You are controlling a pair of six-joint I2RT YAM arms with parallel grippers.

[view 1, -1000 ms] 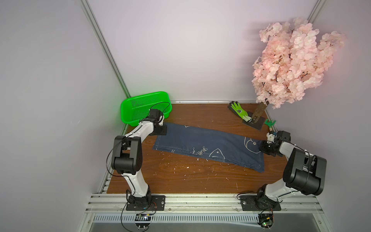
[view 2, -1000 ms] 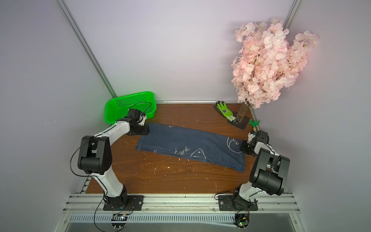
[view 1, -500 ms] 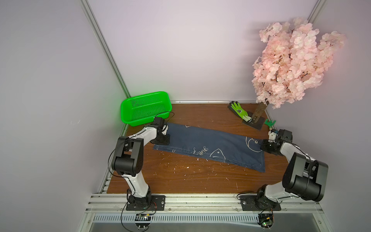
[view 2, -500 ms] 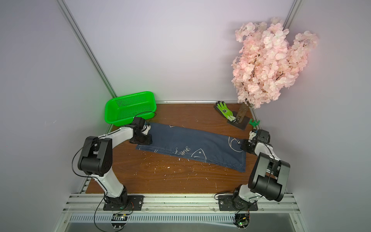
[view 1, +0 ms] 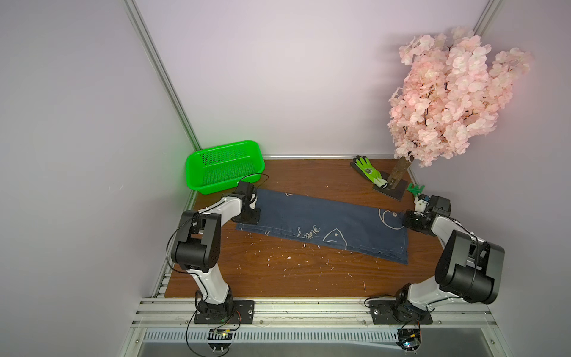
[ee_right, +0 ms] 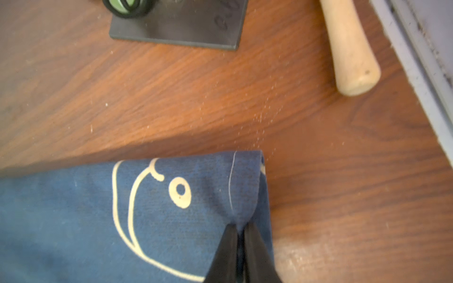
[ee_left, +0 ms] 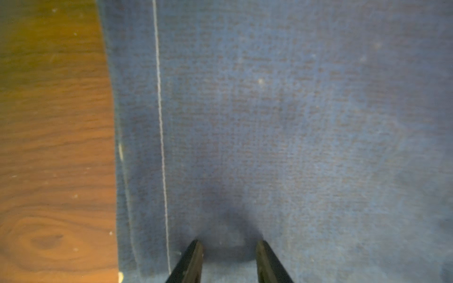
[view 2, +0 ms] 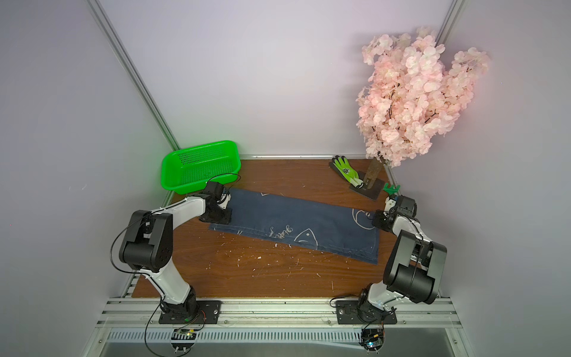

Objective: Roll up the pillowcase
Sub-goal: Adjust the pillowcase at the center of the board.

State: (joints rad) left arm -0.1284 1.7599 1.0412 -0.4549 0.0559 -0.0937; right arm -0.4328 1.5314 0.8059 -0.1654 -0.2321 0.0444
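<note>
— Denim's pinched shut in my right gripper (ee_right: 240, 226): a corner of the pillowcase (ee_right: 98, 208), lower middle of frame.
— And your left gripper (ee_left: 229, 242)?
— Tips parted, down on the far short end. In both top views its long axis spans mid-frame, arm to arm.

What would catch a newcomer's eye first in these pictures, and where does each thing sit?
The pink blossom tree towers over the table's far right corner, and a bright green basket sits in the far left corner. Between them the dark blue pillowcase lies flat across the wooden table, with the right arm's fingers pinched shut on its right end.
</note>
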